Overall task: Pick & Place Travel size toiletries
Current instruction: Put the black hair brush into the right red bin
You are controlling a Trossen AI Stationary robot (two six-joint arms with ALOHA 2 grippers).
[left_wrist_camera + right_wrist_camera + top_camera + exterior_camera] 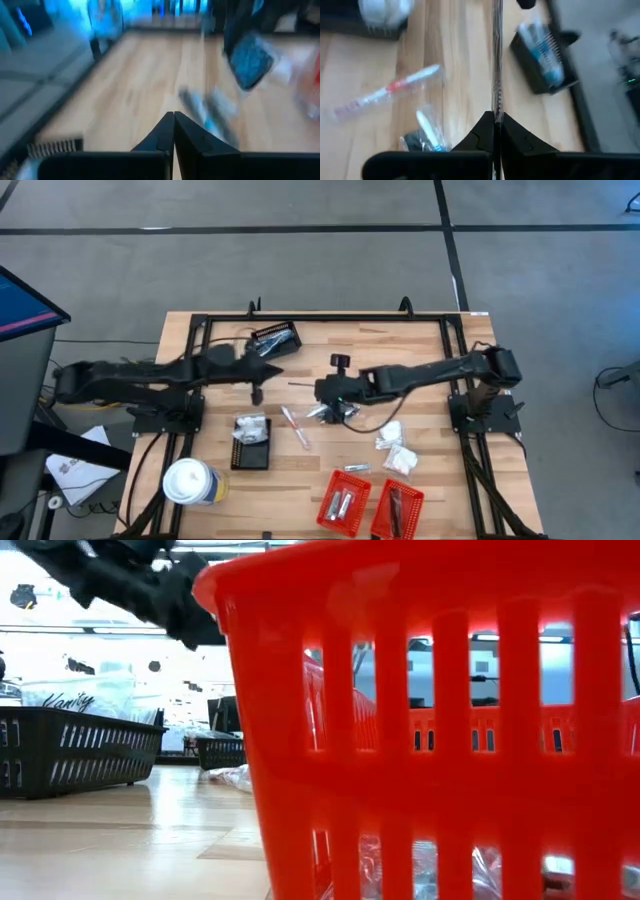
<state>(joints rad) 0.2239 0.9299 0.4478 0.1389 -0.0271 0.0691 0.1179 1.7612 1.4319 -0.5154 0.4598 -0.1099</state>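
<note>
The right gripper (495,122), mid-table, is clamped on a thin dark stick (495,55) partway along, so it may swivel or slip in transit; the left gripper (173,131) hovers pinched together, empty.

In the low view a red basket (440,740) sits so close that it fills most of the picture, runs off the right and bottom edges, and hides most of the table (110,840) behind it. The left wrist view is all blurry, so the small things (207,107) lying on the wood are just smears. From above, the bits inside the two red baskets (345,502) near the table's front edge are too small to tell apart.
</note>
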